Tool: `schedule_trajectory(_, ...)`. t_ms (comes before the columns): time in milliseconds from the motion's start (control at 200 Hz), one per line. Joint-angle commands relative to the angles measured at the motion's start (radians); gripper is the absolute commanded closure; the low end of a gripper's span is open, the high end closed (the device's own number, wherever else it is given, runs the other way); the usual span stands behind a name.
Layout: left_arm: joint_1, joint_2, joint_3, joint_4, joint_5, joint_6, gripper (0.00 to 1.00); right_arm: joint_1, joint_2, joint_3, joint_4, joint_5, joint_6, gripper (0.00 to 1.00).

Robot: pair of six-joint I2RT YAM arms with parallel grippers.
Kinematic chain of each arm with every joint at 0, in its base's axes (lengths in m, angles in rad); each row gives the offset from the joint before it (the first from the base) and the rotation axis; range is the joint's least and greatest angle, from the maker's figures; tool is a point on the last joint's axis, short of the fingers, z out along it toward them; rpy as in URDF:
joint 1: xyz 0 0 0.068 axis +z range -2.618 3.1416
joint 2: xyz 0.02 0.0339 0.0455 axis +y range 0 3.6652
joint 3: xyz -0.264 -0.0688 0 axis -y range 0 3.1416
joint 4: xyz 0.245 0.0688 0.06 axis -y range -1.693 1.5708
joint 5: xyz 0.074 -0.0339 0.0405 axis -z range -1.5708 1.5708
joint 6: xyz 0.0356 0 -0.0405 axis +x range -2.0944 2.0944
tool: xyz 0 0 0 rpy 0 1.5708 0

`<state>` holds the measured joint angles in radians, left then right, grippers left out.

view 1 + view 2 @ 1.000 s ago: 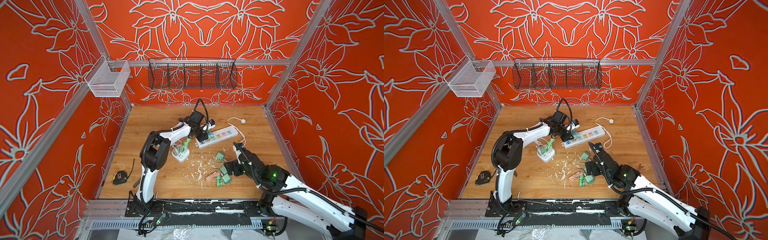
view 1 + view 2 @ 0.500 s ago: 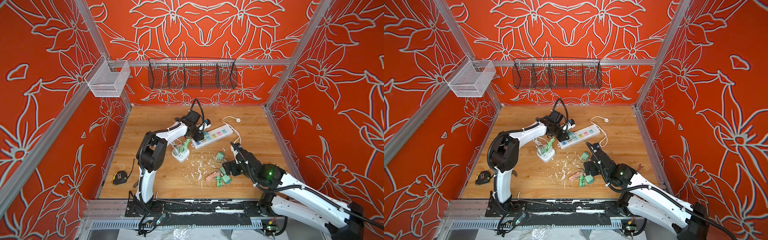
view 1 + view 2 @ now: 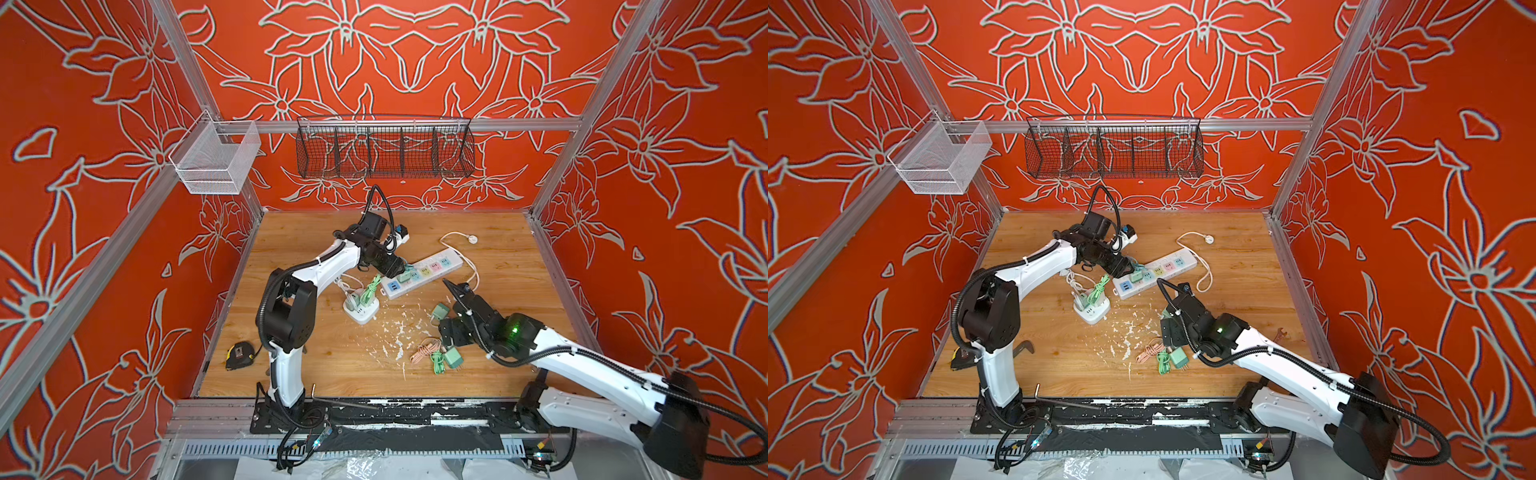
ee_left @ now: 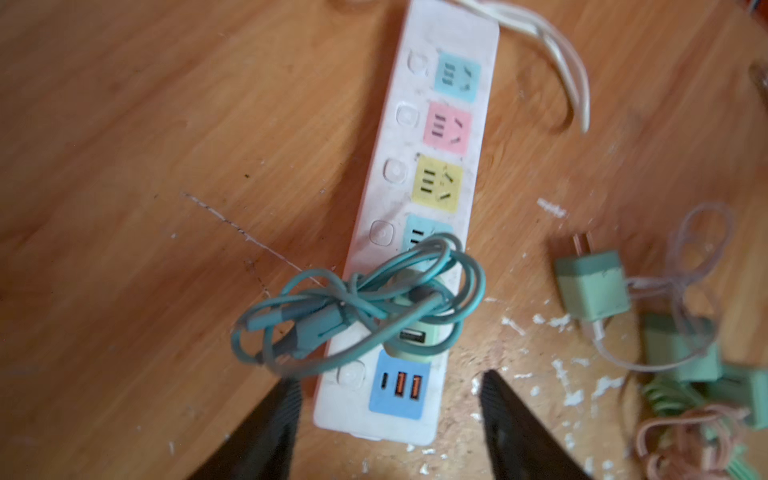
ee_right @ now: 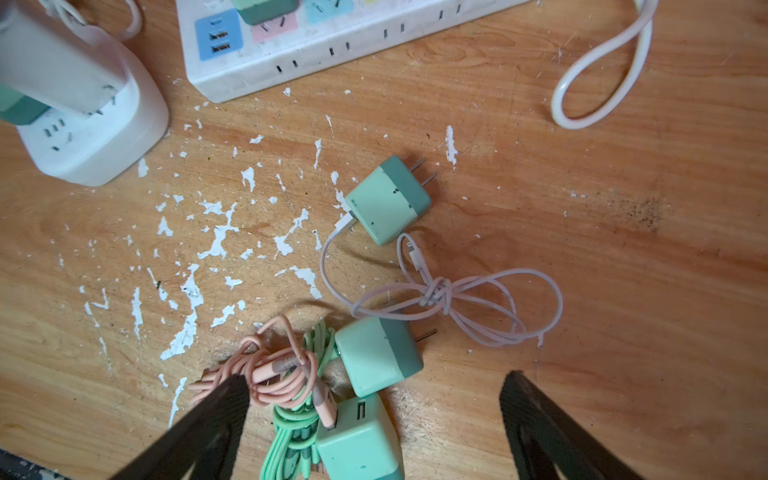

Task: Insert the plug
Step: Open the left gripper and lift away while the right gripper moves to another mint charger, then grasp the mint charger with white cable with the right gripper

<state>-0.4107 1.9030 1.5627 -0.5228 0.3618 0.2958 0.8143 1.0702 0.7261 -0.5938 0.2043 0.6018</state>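
Green plug (image 4: 415,349) stands in power strip (image 4: 453,25); left jaws parted, clear of it.

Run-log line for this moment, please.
left end effector: open, over power strip | green charger: standing in strip, not held | right end effector: open, over loose chargers

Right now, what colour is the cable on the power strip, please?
Teal cable, clearest in left wrist view.

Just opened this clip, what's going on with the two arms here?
The left gripper hangs open over the white power strip, where a green charger with a bundled teal cable stands in a socket, apparently plugged in. The right gripper is open too, hovering above three loose green chargers on the wooden table, holding nothing.
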Motion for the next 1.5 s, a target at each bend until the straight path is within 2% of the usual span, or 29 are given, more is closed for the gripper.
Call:
schedule_trajectory(0,0.010,-0.087,-0.020,0.030,0.024,-0.057,0.11,-0.022,0.052,0.049,-0.006,-0.008,0.049,0.03)
schedule_trajectory(30,0.012,-0.105,-0.024,0.030,0.020,-0.066,0.10,-0.025,0.067,0.055,-0.005,-0.013,0.048,0.03)
schedule_trajectory(40,0.012,-0.113,-0.025,0.030,0.017,-0.068,0.01,-0.026,0.071,0.057,-0.005,-0.015,0.047,0.03)
schedule_trajectory(45,0.013,-0.116,-0.026,0.030,0.017,-0.069,0.01,-0.026,0.074,0.058,-0.005,-0.015,0.048,0.03)
schedule_trajectory(230,0.014,-0.232,-0.033,-0.009,-0.030,-0.136,0.03,-0.075,0.145,0.084,0.028,-0.063,0.017,0.04)
schedule_trajectory(390,0.013,-0.314,-0.033,-0.087,0.008,-0.213,0.03,-0.110,0.224,0.114,0.047,-0.105,-0.019,0.04)
schedule_trajectory(595,0.009,-0.482,-0.214,-0.051,0.051,-0.277,0.03,-0.137,0.327,0.138,0.091,-0.143,-0.021,0.07)
schedule_trajectory(781,0.003,-0.645,-0.353,-0.070,0.015,-0.298,0.03,-0.148,0.425,0.181,0.134,-0.190,-0.025,0.08)
schedule_trajectory(996,0.003,-0.793,-0.434,-0.118,-0.042,-0.271,0.03,-0.149,0.520,0.232,0.167,-0.220,-0.039,0.09)
schedule_trajectory(1226,0.003,-0.857,-0.466,-0.113,-0.075,-0.249,0.03,-0.145,0.595,0.282,0.175,-0.253,-0.060,0.12)
schedule_trajectory(1496,0.003,-0.858,-0.474,-0.103,-0.067,-0.234,0.03,-0.141,0.670,0.321,0.147,-0.197,-0.058,0.17)
